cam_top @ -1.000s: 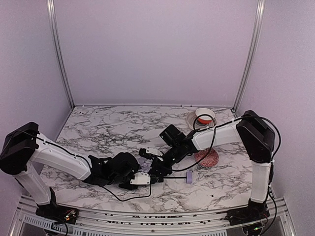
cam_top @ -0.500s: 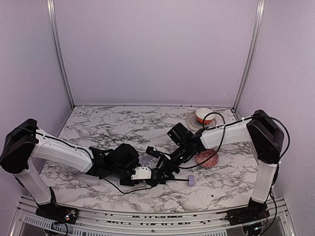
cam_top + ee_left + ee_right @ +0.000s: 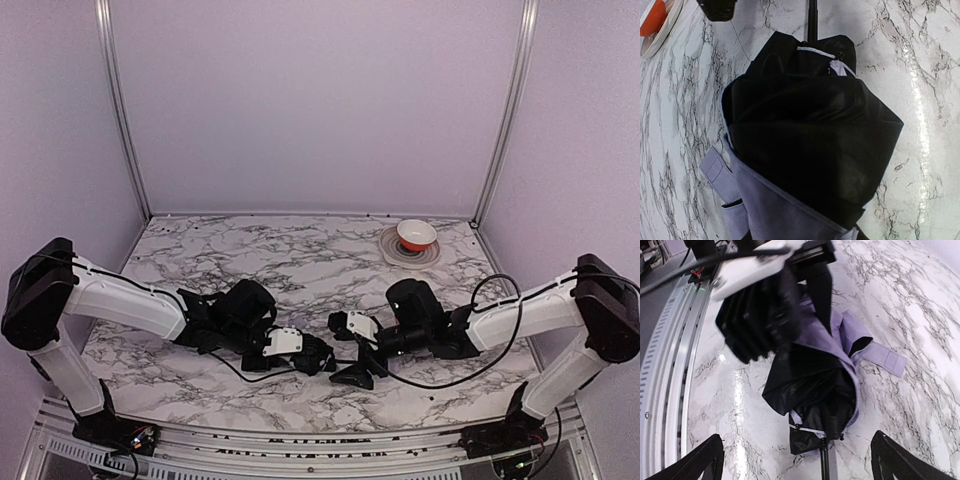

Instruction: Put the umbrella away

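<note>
The folded lavender fabric umbrella with black underside (image 3: 815, 390) lies on the marble bench (image 3: 250, 260) between both hands. The left hand (image 3: 790, 307) clamps its bunched canopy. Its thin black shaft (image 3: 825, 466) points straight at the right hand (image 3: 799, 460), whose fingers stand wide apart and empty, nearer the shaft.

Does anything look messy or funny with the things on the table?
Yes. The umbrella is not rolled up neatly: its fabric is bunched, with the black inside showing on the outside, and its lavender strap lies loose and unfastened beside it.
</note>
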Robot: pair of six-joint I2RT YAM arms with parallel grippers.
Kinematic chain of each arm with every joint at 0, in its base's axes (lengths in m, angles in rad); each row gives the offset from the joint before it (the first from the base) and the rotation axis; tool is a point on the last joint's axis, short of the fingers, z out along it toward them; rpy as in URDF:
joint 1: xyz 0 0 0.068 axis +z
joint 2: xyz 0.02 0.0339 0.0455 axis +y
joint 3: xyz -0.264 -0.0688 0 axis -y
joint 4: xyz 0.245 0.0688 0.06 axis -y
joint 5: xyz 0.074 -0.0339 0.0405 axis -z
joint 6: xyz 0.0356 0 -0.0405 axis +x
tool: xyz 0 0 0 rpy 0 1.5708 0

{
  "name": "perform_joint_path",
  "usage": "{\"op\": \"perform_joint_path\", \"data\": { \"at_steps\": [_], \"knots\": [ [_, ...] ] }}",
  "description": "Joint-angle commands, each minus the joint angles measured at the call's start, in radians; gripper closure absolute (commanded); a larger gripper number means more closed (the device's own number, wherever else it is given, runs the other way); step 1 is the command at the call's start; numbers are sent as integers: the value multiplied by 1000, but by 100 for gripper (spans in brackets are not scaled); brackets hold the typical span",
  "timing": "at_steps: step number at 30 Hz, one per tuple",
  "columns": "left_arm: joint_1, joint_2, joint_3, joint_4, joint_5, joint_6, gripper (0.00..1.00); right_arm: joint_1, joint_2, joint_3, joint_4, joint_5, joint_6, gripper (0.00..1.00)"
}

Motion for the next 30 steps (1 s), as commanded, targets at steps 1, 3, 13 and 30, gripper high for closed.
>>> {"op": "perform_joint_path", "data": {
  "at_steps": [1, 3, 13, 30],
  "knots": [
    [7, 40, -10, -148, 44, -24, 76, 71, 33, -32, 275, 244, -64, 0],
    [6, 38, -9, -149, 39, -28, 76, 69, 68, -30, 312, 257, -70, 0],
    [12, 28, -15, -139, 43, -34, 76, 70, 214, -45, 491, 77, -146, 0],
    [27, 32, -14, -105, 126, -35, 75, 60, 409, 6, 521, 110, -165, 8]
  ]
}}
